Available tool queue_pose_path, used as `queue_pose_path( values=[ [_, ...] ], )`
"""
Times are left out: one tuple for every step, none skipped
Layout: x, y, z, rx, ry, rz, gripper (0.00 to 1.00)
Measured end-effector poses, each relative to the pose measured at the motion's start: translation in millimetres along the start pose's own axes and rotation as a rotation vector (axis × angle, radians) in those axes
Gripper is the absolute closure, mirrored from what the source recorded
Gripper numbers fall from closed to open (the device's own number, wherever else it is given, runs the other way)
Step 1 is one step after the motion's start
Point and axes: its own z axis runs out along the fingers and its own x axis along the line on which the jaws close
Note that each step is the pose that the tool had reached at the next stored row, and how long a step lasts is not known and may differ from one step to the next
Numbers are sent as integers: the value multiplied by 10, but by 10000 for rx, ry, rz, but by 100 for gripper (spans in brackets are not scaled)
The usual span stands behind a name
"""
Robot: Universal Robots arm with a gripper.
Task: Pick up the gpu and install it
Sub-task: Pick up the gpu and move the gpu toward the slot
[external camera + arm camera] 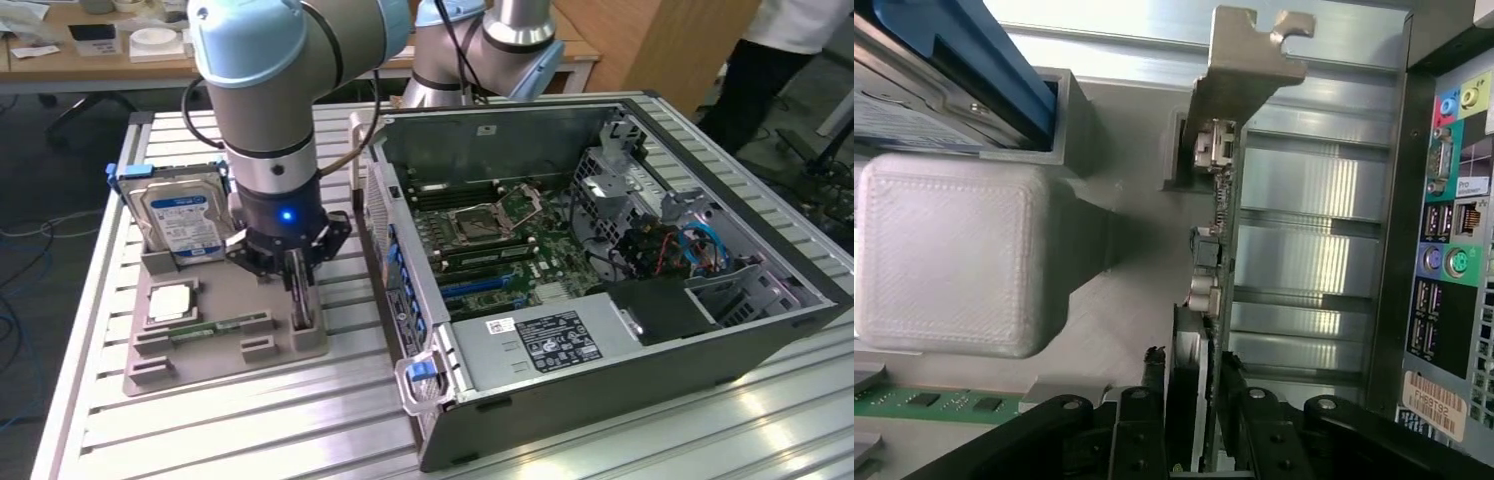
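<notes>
The gpu (pixel 304 306) stands on edge in a slot of the grey parts tray (pixel 267 362), on the exterior view's left. My gripper (pixel 299 285) has come down over the card's top edge. The wrist view looks along the card: the thin green board (pixel 1220 230) runs away from me, with its pale metal bracket (pixel 1249 60) at the far end and the dark cooler on one face. My gripper (pixel 1191 378) has one black finger (pixel 1152 395) on each side of the card, pressed close against it. The card still sits in the tray.
The open computer case (pixel 747 330) lies to the exterior view's right, with its motherboard (pixel 494 240) exposed and its rear ports (pixel 1454 250) beside the tray. The tray also holds a silver hard drive (pixel 180 220), a processor (pixel 171 300) and a memory stick (pixel 220 328). A person (pixel 787 50) stands at the back.
</notes>
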Motion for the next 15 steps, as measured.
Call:
queue_pose_path(
  values=[
    [-10, -1, 1, 0, -1, 0, 66],
    [-16, -2, 1, -1, 0, 0, 66],
    [-16, -2, 1, -2, 0, 0, 66],
    [-16, -2, 1, -2, 1, 1, 66],
    [-16, -2, 1, -2, 0, 1, 66],
    [-16, -2, 0, -2, 2, 1, 66],
    [-16, -2, 1, -2, 0, 1, 67],
    [-16, -2, 1, -2, 0, 1, 73],
    [-16, -2, 1, -2, 0, 1, 73],
    [-16, -2, 1, -2, 1, 1, 73],
    [-16, -2, 1, -2, 0, 1, 73],
    [-16, -2, 1, -2, 0, 1, 73],
    [-16, -2, 1, -2, 0, 0, 73],
    [-16, -2, 1, -2, 0, 1, 73],
    [-16, -2, 1, -2, 0, 1, 73]
  ],
)
